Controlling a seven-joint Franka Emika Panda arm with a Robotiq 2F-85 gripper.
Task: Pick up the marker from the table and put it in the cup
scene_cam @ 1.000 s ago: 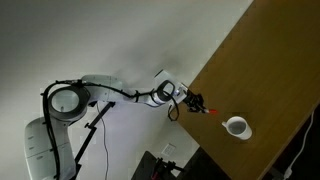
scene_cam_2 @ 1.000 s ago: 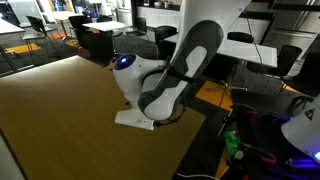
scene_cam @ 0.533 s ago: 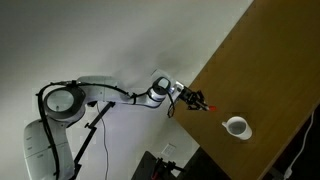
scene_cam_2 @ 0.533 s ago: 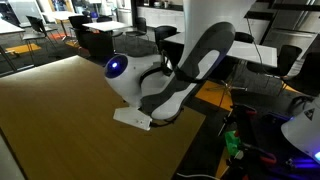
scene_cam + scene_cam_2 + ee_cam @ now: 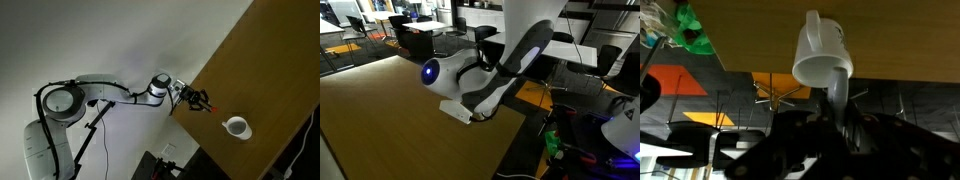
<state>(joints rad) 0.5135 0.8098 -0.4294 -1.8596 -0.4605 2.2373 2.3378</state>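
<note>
The white cup (image 5: 237, 127) stands on the brown table (image 5: 270, 70) near its edge. My gripper (image 5: 200, 101) hangs over the table edge, a short way from the cup. It is shut on the marker (image 5: 206, 107), of which a red bit shows at the fingertips. In the wrist view the cup (image 5: 820, 50) appears upside down against the table (image 5: 740, 35). The pale part of the marker (image 5: 839, 92) sticks out between the dark fingers of the gripper (image 5: 837, 120) and points at the cup's rim. In an exterior view the arm (image 5: 485, 85) hides gripper, cup and marker.
The table (image 5: 380, 110) stretches wide and brown past the cup. Beyond its edge are office chairs and desks (image 5: 580, 50) and the robot's base (image 5: 45, 135) with cables.
The arm has turned and shifted; its large link has swung left in an exterior view. The gripper has crept slightly along the table edge with the marker still in it.
</note>
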